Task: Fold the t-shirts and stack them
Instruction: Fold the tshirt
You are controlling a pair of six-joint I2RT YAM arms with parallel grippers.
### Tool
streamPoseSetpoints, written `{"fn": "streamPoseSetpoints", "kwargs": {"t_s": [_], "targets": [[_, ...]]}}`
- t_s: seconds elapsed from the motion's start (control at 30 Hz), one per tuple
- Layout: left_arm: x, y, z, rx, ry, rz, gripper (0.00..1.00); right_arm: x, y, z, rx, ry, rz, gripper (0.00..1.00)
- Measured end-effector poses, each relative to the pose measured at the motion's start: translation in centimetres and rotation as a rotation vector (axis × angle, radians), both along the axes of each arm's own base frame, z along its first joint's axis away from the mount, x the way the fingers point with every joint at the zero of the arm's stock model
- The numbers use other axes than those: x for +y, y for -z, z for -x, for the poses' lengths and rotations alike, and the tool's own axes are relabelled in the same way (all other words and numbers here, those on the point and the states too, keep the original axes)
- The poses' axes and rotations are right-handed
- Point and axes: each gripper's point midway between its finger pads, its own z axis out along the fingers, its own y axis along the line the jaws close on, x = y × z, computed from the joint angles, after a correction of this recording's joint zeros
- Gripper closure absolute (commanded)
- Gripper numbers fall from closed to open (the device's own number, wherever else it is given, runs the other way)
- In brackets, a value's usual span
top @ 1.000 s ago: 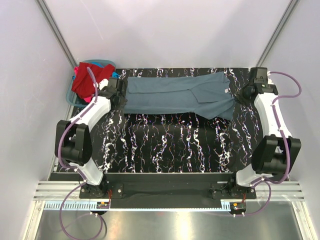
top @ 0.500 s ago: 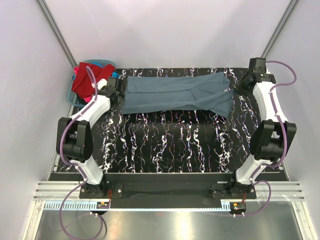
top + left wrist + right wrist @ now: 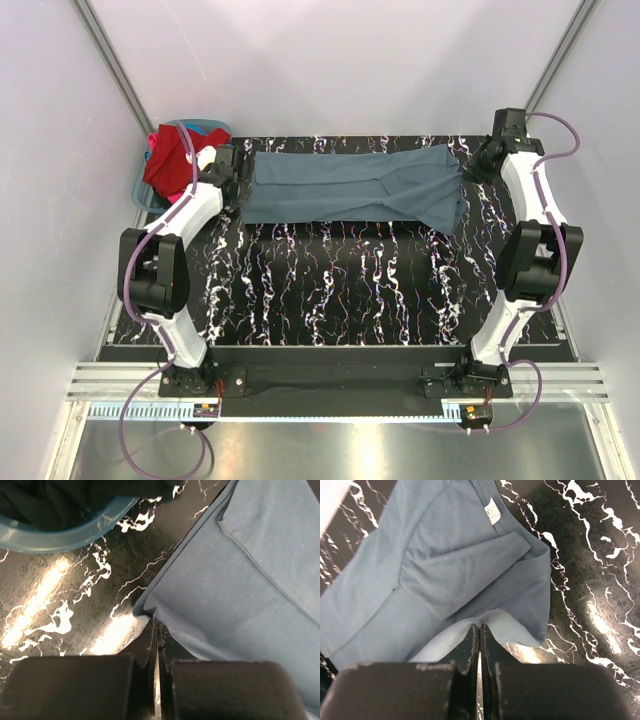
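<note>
A slate grey-blue t-shirt (image 3: pixel 350 187) lies folded into a long band across the far part of the black marbled table (image 3: pixel 330 290). My left gripper (image 3: pixel 243 178) is shut on its left edge; the wrist view shows the cloth (image 3: pixel 240 580) pinched at the fingertips (image 3: pixel 158 626). My right gripper (image 3: pixel 468 172) is shut on its right end near the collar; the wrist view shows the shirt (image 3: pixel 445 565) with its white label (image 3: pixel 492 512). A red t-shirt (image 3: pixel 178 158) and bits of pink and bright blue cloth lie in the basket.
A teal-blue plastic basket (image 3: pixel 146 192) stands at the far left corner, just left of my left gripper; its rim (image 3: pixel 65 532) shows in the left wrist view. Grey walls close the sides and back.
Both grippers have moved toward the far edge of the table, pulling the grey-blue shirt back with them and drawing it straighter. The right end's hanging fold remains.
</note>
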Motion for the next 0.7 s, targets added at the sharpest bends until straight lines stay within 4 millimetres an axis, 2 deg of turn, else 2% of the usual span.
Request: {"fn": "streamPoseSetpoints", "kwargs": {"t_s": [0.23, 0.57, 0.7], "targets": [[0.0, 0.6, -0.5, 0.010, 0.015, -0.027, 1.00, -0.2, 1.5, -1.0, 0.027, -0.041, 0.021, 1.00], [-0.1, 1.3, -0.5, 0.025, 0.024, -0.047, 1.00, -0.4, 0.8, -2.1, 0.016, -0.075, 0.048, 1.00], [-0.2, 0.8, -1.4, 0.010, 0.032, -0.066, 1.00, -0.5, 0.9, -2.6, 0.015, -0.082, 0.055, 1.00]]}}
